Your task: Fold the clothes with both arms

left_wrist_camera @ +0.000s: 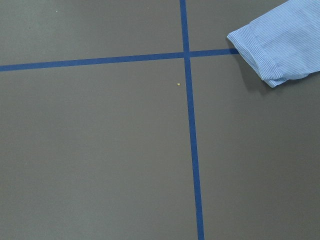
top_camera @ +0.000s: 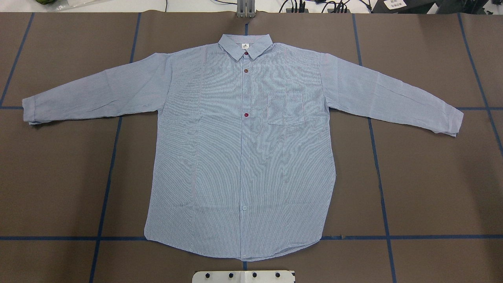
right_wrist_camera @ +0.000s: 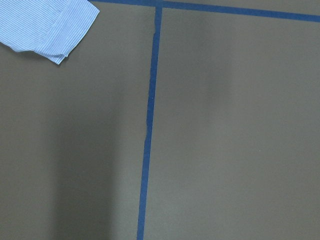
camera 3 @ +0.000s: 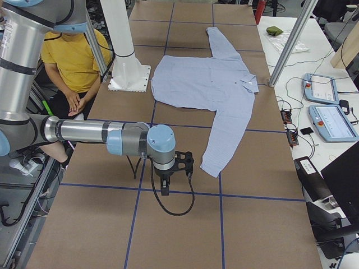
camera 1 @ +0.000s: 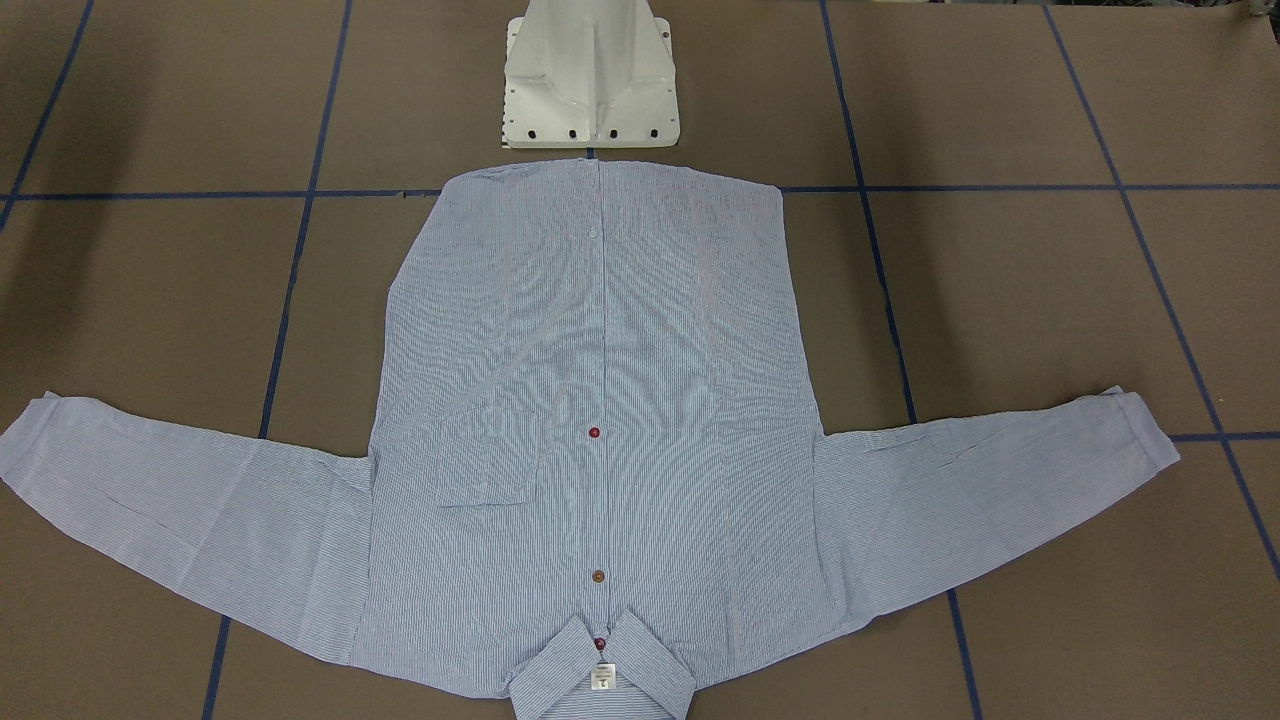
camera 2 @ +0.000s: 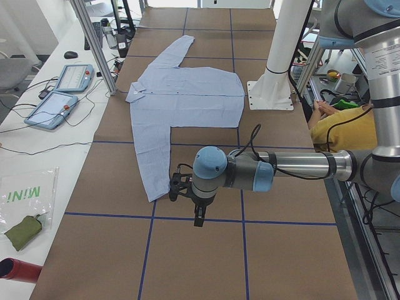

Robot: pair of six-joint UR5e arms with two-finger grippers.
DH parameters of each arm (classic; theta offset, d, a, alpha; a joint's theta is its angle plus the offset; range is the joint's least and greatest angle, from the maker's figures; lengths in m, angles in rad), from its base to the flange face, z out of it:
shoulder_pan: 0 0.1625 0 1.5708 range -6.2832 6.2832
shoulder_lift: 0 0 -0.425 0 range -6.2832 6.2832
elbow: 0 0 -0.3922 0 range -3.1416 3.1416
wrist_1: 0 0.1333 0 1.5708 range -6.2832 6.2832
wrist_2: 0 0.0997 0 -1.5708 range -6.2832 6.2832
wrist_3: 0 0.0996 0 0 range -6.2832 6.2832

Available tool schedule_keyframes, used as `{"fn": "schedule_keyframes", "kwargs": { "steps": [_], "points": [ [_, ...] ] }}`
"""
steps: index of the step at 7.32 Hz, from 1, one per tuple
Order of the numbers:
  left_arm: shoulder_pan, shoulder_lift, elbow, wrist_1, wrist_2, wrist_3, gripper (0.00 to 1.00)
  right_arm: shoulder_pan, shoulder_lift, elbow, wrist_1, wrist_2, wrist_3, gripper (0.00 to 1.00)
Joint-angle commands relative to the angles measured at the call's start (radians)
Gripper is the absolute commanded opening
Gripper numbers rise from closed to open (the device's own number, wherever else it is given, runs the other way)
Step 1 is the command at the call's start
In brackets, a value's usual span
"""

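Observation:
The light blue-and-white striped shirt (top_camera: 243, 149) lies flat and front up in the middle of the table, buttoned, with both sleeves spread out and the collar (top_camera: 245, 45) on the side away from the robot. It also shows in the front-facing view (camera 1: 600, 400). My left gripper (camera 2: 190, 203) hangs over bare table just beyond the cuff (left_wrist_camera: 280, 45) of one sleeve. My right gripper (camera 3: 171, 176) hangs just beyond the other cuff (right_wrist_camera: 45, 25). Both grippers show only in the side views, so I cannot tell whether they are open or shut. Neither touches the shirt.
The white pedestal base (camera 1: 590, 80) stands at the shirt's hem. Blue tape lines (top_camera: 114, 165) grid the brown table. A person in yellow (camera 3: 73, 61) sits behind the robot. Tablets (camera 2: 62, 94) and cables lie on the side bench, beside an aluminium post (camera 2: 94, 44).

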Motion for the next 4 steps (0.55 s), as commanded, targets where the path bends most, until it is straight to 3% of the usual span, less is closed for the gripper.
{"fn": "schedule_keyframes", "kwargs": {
  "steps": [1, 4],
  "points": [
    [0.001, -0.002, -0.001, -0.002, 0.001, 0.003, 1.0, 0.0, 0.002, 0.0, 0.0, -0.001, 0.0, 1.0],
    [0.0, -0.005, -0.01, -0.018, 0.006, 0.018, 1.0, 0.0, 0.018, 0.03, 0.002, -0.005, -0.002, 1.0]
  ]
}}
